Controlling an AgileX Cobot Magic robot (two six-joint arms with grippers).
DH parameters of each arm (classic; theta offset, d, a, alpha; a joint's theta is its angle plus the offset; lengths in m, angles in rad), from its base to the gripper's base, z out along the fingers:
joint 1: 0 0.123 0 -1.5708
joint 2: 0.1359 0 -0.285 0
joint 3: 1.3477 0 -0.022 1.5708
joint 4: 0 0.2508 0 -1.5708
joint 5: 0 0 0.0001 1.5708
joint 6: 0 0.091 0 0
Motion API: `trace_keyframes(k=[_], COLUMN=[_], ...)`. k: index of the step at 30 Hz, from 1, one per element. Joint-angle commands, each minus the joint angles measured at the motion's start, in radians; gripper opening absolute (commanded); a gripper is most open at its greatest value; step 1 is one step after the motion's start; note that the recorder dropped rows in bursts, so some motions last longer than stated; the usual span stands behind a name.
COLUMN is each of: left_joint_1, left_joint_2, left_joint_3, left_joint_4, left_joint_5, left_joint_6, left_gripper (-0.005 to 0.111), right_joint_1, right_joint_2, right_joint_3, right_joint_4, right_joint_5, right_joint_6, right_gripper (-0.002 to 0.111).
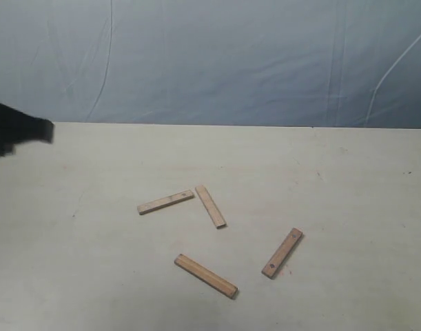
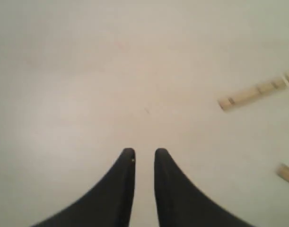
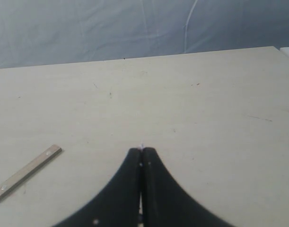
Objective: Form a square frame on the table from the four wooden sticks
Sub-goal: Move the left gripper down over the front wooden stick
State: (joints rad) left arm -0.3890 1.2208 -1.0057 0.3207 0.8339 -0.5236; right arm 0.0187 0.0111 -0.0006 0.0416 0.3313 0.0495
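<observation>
Four wooden sticks lie scattered and apart on the cream table (image 1: 93,276). One stick (image 1: 166,202) and another (image 1: 210,205) sit near each other at the middle. A third (image 1: 205,275) lies nearer the front, and one with small dark marks (image 1: 282,252) lies to the right. No square frame exists. My left gripper (image 2: 144,152) hovers over bare table, slightly open and empty; a stick (image 2: 253,94) lies off to its side. A dark part of the left arm (image 1: 17,131) shows at the left edge. My right gripper (image 3: 142,150) is shut and empty, with a stick (image 3: 27,172) beside it.
A wrinkled blue-grey backdrop (image 1: 210,62) rises behind the table's far edge. The end of another stick (image 2: 287,174) shows at the border of the left wrist view.
</observation>
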Motion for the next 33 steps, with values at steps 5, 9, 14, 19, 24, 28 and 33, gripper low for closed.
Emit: trace_keyframes(k=[5, 9, 14, 19, 24, 28, 33], left_joint_1=[-0.067, -0.175, -0.272, -0.302, -0.342, -0.349, -0.349], left_joint_2=[0.216, 0.308, 0.438, 0.567, 0.642, 0.699, 0.749], left_joint_3=[-0.008, -0.008, -0.015, -0.022, -0.022, -0.047, -0.106], left_joint_4=[-0.593, -0.594, -0.592, -0.581, -0.544, -0.529, -0.517], left_joint_5=[-0.021, -0.152, -0.289, -0.357, -0.483, -0.485, -0.449], left_joint_6=[0.096, -0.041, -0.18, -0.322, -0.453, -0.488, -0.49], left_gripper=[0.057, 0.057, 0.057, 0.057, 0.057, 0.056, 0.056], right_joint_1=[0.004, 0.004, 0.004, 0.004, 0.004, 0.004, 0.004], right_joint_2=[-0.007, -0.007, -0.007, -0.007, -0.007, -0.007, -0.007], right_joint_3=[0.001, 0.001, 0.001, 0.001, 0.001, 0.001, 0.001], right_joint_4=[0.0, -0.002, -0.002, -0.002, -0.002, -0.002, -0.002], right_joint_5=[-0.004, -0.007, -0.007, -0.007, -0.007, -0.007, -0.004], right_joint_6=[-0.001, -0.001, -0.001, -0.001, -0.001, -0.001, -0.001], right_gripper=[-0.001, -0.001, -0.001, -0.001, -0.001, -0.001, -0.001])
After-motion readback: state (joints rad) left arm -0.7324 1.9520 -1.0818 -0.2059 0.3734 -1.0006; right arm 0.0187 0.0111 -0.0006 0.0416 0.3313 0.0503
